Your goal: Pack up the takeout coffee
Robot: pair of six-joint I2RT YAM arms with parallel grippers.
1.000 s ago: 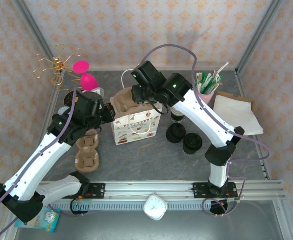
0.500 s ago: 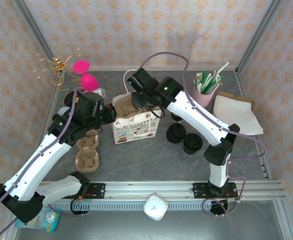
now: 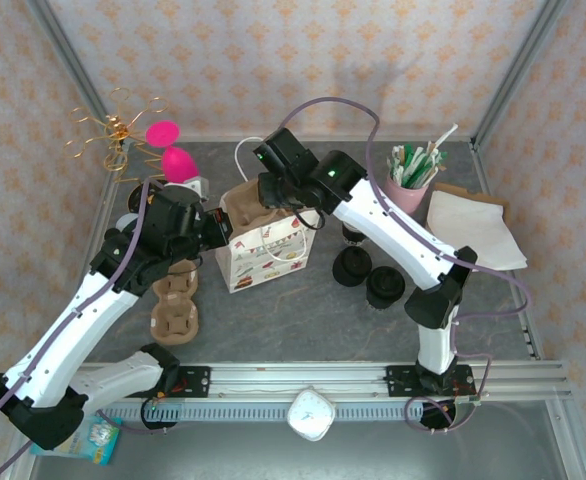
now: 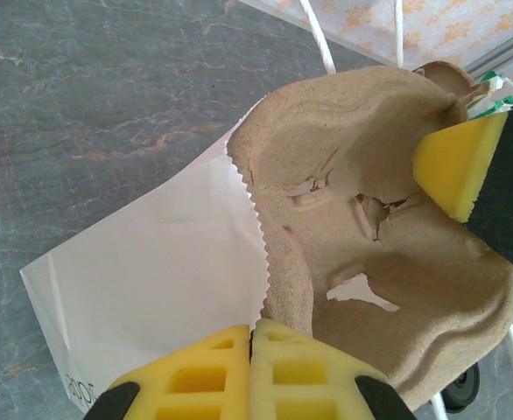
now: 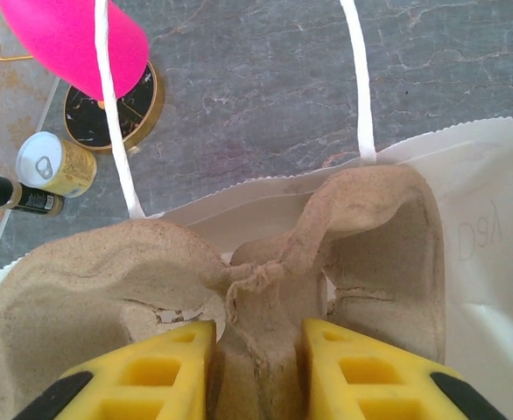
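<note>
- wire stand (image 3: 118, 128): is standing at the far left corner of the tabletop (image 3: 303, 325), with two pink egg shapes (image 3: 176, 162) sitting just beside it.
- can (image 5: 55, 164): is standing near the pink shapes, with a small dark bottle (image 5: 13, 195) standing next to it.
- spare carriers (image 3: 176, 305): are lying in a stack on the tabletop beside the left arm, left of the bag.
- left fingers (image 4: 226, 363): are pressing fully together, pinching the serrated rim of the paper bag on its left side.
- paper bag (image 3: 263, 258): is standing open in the middle of the tabletop, white with a printed front and white cord handles.
- cup carrier (image 4: 370, 262): is sitting tilted in the bag's mouth, brown pulp, part of it inside and part rising above the rim.
- right fingers (image 5: 195, 350): are standing narrowly apart, gripping the carrier's raised middle ridge from above.
- takeout coffee (image 3: 350, 236): what seems to be its black lid is showing on the tabletop just right of the bag, partly hidden under the right arm; the cup body is too hidden to tell.
- black lids (image 3: 384, 288): are sitting in low piles near the bag's right.
- pink cup (image 3: 410, 196): is holding straws and stirrers at the far right.
- napkins (image 3: 478, 232): are lying at the right edge.
</note>
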